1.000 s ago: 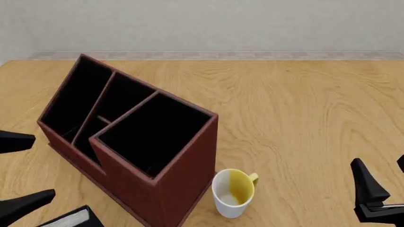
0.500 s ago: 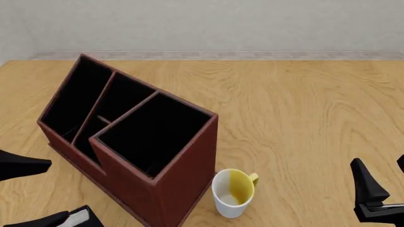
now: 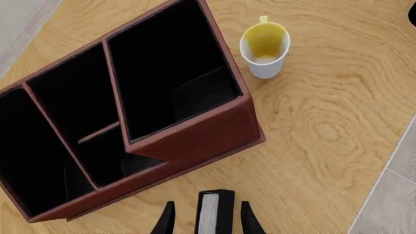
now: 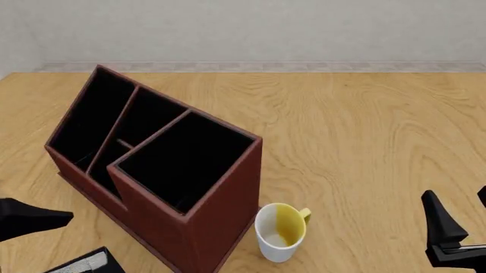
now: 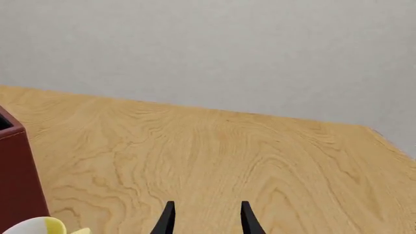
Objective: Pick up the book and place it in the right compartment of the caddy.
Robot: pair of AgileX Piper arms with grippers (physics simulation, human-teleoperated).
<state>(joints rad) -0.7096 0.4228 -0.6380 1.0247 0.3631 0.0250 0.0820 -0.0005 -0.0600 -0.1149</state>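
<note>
The red-brown caddy [image 4: 220, 216] stands at the left of the table, and its large square right compartment [image 4: 186, 162] holds nothing I can see. The black book [image 4: 87, 263] with its white page edge stands at the near left corner, in front of the caddy. In the left wrist view the book [image 3: 215, 214] sits between the fingers of my left gripper [image 3: 207, 202], which is open with small gaps on both sides. The caddy [image 3: 201, 139] and its right compartment [image 3: 172, 68] lie beyond. My right gripper [image 4: 463, 219] is open and empty at the near right; it also shows in the right wrist view [image 5: 207, 204].
A white mug with a yellow inside [image 4: 279, 230] stands just right of the caddy's near corner; it also shows in the left wrist view [image 3: 264, 48]. The table's edge and the grey floor [image 3: 396, 195] lie close to the book.
My left gripper has moved toward the near edge, its fingers coming down around the book; the lower finger has left the front view. The right arm, book and caddy have not moved.
</note>
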